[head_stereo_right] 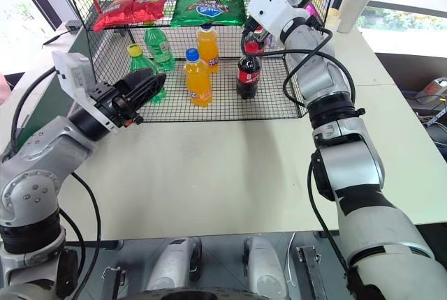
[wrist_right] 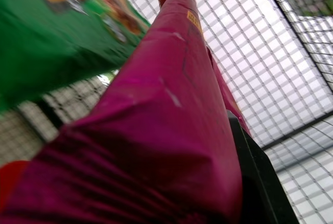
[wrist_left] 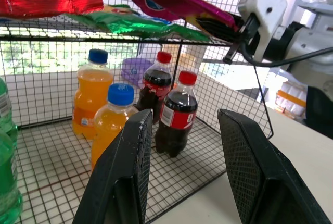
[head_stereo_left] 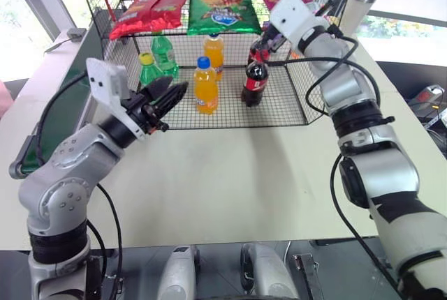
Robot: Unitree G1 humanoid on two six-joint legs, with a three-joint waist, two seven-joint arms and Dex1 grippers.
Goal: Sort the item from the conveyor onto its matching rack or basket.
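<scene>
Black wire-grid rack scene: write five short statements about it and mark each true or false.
1. The right pincer grips the crinkly magenta-pink foil snack bag. True.
2. The left pincer holds an orange soda bottle. False: it is open and holds nothing.
3. The green chip bag lies on the upper shelf of the black wire-grid rack. True.
4. The two dark cola bottles lie on their sides. False: they stand upright.
5. The pink bag rests on the table. False: it is held up at the upper shelf.
</scene>
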